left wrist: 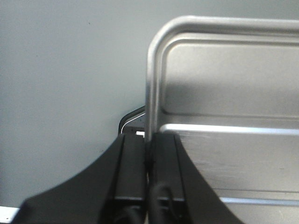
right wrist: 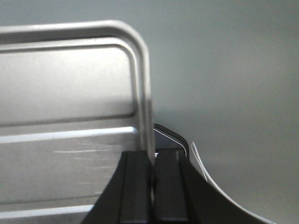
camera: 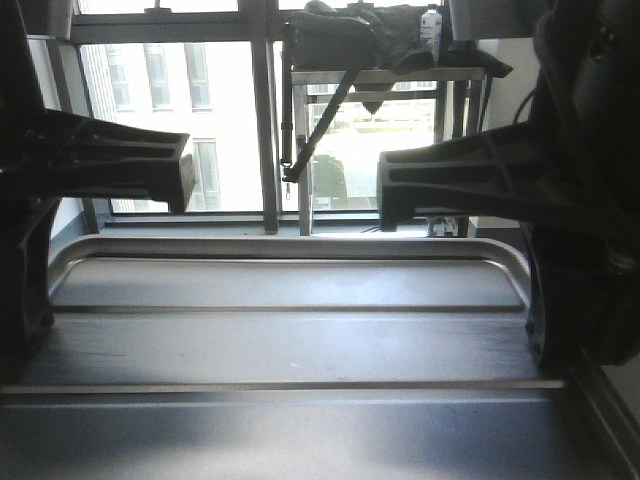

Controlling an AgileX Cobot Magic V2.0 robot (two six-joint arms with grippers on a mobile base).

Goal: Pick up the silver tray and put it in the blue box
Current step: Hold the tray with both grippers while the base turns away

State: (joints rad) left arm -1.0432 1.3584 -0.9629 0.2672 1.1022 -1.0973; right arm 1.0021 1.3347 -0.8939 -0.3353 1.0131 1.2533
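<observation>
My left hand [left wrist: 149,142] is clamped on the left rim of the silver tray [left wrist: 224,158], fingers pinched either side of the edge. My right hand [right wrist: 152,158] is clamped the same way on the right rim. Tray spans between both hands and fills the lower front view, window [camera: 200,110] beyond.

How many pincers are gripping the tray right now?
2. The left pincer is shut on the tray at its left rim. The right pincer is shut on its right rim.
</observation>
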